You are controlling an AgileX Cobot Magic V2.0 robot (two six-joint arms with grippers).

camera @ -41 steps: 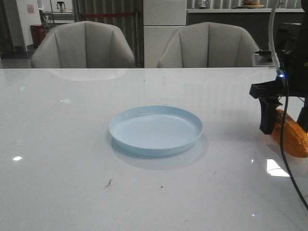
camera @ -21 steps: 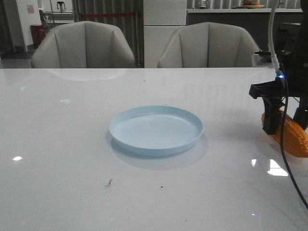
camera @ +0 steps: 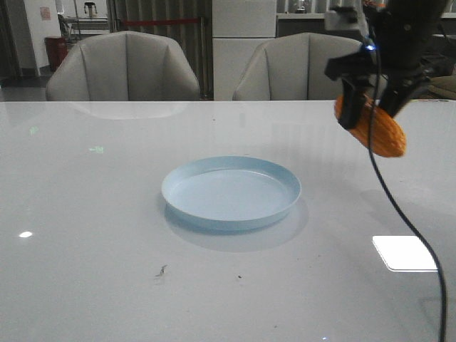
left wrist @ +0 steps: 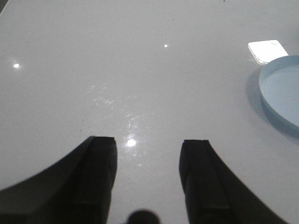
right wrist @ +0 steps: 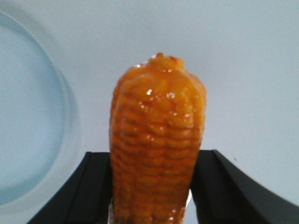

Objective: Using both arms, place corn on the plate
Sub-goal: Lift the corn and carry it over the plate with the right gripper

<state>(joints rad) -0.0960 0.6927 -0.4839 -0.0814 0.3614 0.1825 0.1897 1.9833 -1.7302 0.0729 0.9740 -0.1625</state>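
Above the white table point(camera: 85, 235), corn point(camera: 377, 130) in right fingers point(right wrist: 93, 186), beside plate point(camera: 230, 192).

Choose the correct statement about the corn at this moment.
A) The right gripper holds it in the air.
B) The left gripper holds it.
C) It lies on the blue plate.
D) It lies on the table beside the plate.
A: the right gripper is closed on the corn, which hangs above the table, clear of the empty plate.

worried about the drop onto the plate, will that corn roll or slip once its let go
The corn is rounded and tapered, so it could roll in a curve. The plate's raised rim may stop it. Its glossy, bumpy kernels look hard; the right hand holds it undeformed, so it probably stays stiff.
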